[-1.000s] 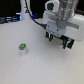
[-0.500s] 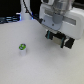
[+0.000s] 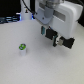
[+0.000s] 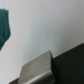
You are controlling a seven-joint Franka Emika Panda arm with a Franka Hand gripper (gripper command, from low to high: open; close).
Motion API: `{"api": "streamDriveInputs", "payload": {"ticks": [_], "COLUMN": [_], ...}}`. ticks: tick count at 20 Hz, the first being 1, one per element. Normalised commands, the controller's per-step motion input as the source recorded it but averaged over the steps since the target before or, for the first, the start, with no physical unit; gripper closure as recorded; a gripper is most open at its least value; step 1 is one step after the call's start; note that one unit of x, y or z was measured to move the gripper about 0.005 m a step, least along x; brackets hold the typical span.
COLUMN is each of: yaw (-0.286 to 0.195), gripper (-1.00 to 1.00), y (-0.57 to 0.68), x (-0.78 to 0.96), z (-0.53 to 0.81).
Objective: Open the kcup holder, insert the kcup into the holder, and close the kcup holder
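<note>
Lowered a touch since a moment ago, the end effector [image 3: 49,34] nears the kcup holder [image 3: 64,42] to open it, its spread unclear, nothing visibly held; the kcup [image 3: 22,49] waits apart on the worktop [image 3: 45,67].

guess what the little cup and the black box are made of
The cup looks like matte white plastic with a green top, possibly foil, too blurred to tell. The black box seems hard dark plastic with a paler, faintly shiny handle.

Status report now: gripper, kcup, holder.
Gripper at the holder, jaw state unclear. Kcup upright on the table, apart from the arm, not gripped. Nothing between kcup and holder.
</note>
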Motion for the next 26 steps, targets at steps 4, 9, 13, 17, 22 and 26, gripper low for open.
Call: {"api": "streamDriveInputs", "payload": {"ticks": [4, 9, 13, 17, 22, 26], "yaw": [-0.25, -0.234, -0.234, -0.239, -0.227, -0.246], "gripper": [-1.0, -1.0, -1.0, -1.0, -1.0, -1.0], "y": [-0.37, -0.44, -0.47, -0.48, -0.47, -0.49], "x": [-0.32, -0.36, -0.32, -0.3, -0.4, -0.35], "z": [0.04, 0.0, -0.03, -0.08, -0.21, -0.35]}}
